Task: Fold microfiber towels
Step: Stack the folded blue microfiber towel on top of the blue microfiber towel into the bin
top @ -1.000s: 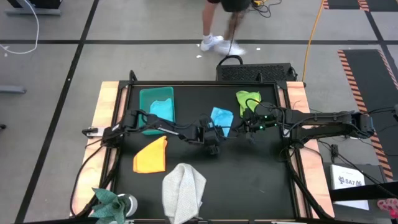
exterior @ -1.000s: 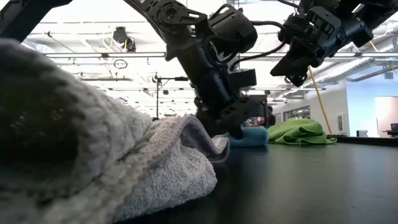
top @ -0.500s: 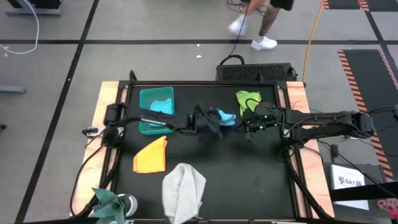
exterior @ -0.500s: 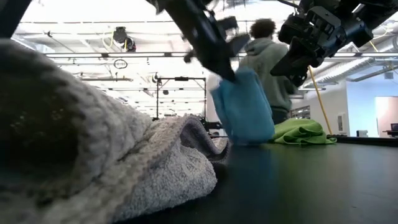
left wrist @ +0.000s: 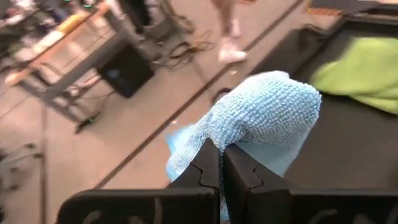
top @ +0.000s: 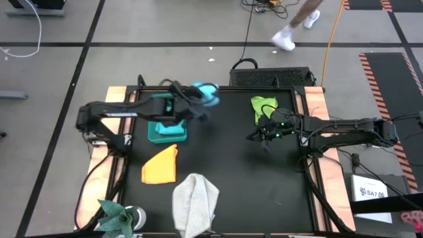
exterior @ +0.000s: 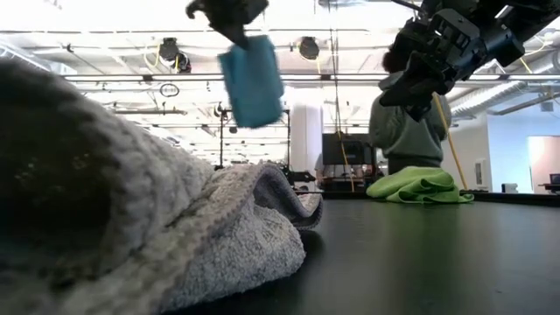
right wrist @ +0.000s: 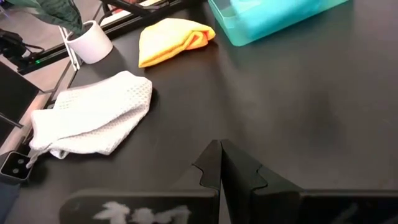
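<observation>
Lifting the blue towel (top: 206, 92) high, the left gripper (left wrist: 221, 163) pinches it tight and has swung it back-left, to the right of the bin (top: 157, 134). The right gripper (top: 263, 135) waits, squeezed empty.

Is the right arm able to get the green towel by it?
Probably yes. The right gripper hangs with shut jaws just beside the lime green towel, and only bare table lies between them. The left gripper is busy to the right of the teal bin, holding the light blue towel.
</observation>
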